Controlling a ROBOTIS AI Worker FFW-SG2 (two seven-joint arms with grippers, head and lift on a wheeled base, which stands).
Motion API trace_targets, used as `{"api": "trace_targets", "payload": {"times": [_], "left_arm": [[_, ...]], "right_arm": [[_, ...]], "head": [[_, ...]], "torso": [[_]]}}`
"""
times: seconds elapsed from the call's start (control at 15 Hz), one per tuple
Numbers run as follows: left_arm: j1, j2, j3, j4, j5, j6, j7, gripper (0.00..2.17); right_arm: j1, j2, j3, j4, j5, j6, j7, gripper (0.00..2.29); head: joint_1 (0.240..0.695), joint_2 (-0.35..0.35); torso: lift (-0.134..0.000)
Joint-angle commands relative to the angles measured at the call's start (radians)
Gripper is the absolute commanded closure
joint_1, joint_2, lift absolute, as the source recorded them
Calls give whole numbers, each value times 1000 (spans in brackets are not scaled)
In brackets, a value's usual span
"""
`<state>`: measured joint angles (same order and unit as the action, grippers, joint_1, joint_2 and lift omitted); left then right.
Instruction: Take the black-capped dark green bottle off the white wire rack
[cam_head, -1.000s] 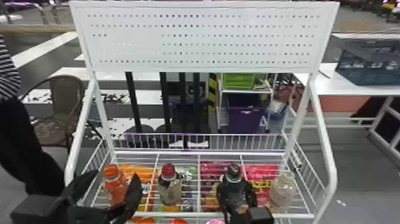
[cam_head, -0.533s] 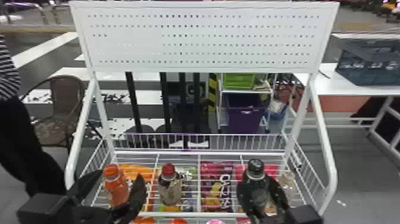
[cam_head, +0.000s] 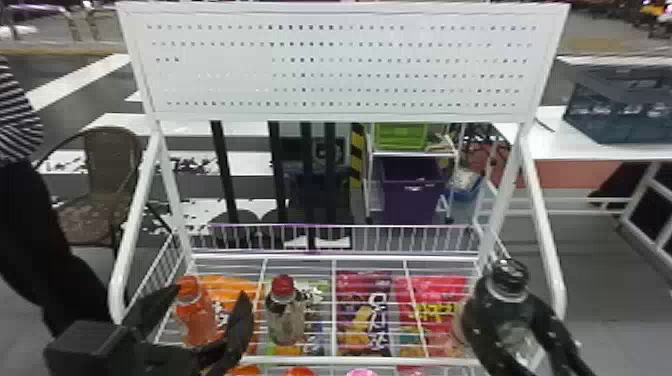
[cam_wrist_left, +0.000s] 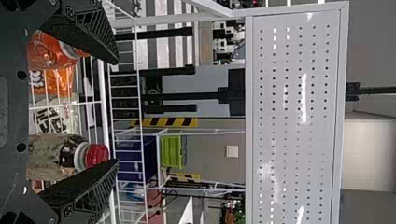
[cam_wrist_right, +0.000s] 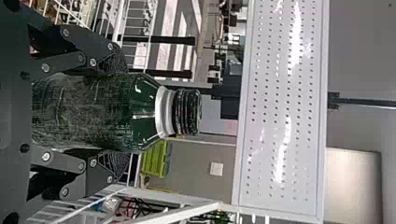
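Black-capped dark green bottle (cam_wrist_right: 88, 112) held upright in the right tool (cam_head: 506, 300), by the right side of the white wire rack (cam_head: 350, 360); left tool (cam_head: 211, 291) opened wide, near an orange bottle (cam_head: 196, 317).

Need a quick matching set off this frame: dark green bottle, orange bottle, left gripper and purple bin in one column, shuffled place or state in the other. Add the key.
1. Dark green bottle
2. Orange bottle
3. Left gripper
4. Purple bin

A. Beneath the lime green crate
B. Open, its fingers spread apart
C. Held by the right gripper
D. Leftmost of the bottles at the white wire rack

Pairs: 1-C, 2-D, 3-B, 4-A
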<state>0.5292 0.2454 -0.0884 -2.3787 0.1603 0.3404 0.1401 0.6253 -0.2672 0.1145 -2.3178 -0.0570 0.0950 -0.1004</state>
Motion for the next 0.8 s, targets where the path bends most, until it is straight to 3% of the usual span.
{"api": "trace_targets", "payload": {"times": [0.0,0.27,0.73], "left_arm": [[0,0,6,-2,-1,-4,-1,144],[2,0,15,-13,2,-7,1,144],[8,-1,16,-22,2,-10,1,144]], "right_arm": [[90,13,-76,-11,-44,-142,10,1018],[194,22,-162,-32,-96,-258,16,1015],[215,26,-171,-43,-100,-258,30,1015]], "head": [[499,0],[499,0],[499,0]], "torso": [[0],[0],[0]]}}
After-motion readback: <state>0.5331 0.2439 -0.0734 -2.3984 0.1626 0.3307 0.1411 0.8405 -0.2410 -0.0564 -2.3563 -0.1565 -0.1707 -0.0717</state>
